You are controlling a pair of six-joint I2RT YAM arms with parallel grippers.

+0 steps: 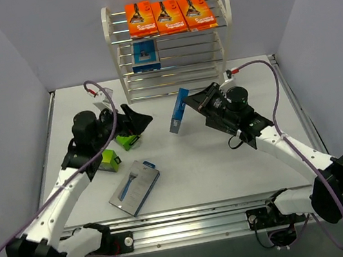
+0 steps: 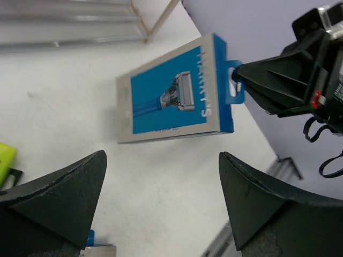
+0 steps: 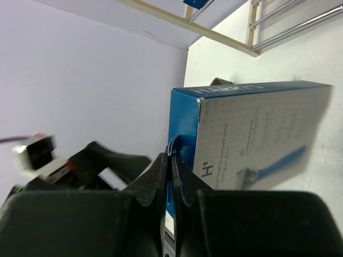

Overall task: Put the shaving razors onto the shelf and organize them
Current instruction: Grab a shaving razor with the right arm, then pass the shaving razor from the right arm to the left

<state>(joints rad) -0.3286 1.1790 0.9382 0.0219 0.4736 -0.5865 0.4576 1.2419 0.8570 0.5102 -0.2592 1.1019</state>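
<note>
The white shelf (image 1: 171,50) stands at the back, with three orange packs (image 1: 169,15) on its top tier and one blue pack (image 1: 145,55) on a lower tier at the left. My right gripper (image 1: 188,103) is shut on the hang tab of a blue pack (image 1: 178,111), holding it on edge above the table; this shows in the right wrist view (image 3: 171,158) and the left wrist view (image 2: 171,96). My left gripper (image 1: 139,122) is open and empty (image 2: 161,198), facing that pack. Two black-and-green boxes (image 1: 128,140) (image 1: 108,160) lie by the left arm. A blue/grey pack (image 1: 134,186) lies flat nearer the front.
The shelf's rods (image 3: 278,24) are just beyond the held pack. The two grippers are close together in front of the shelf. Grey walls close in the table at left, right and back. A metal rail (image 1: 192,220) runs along the near edge.
</note>
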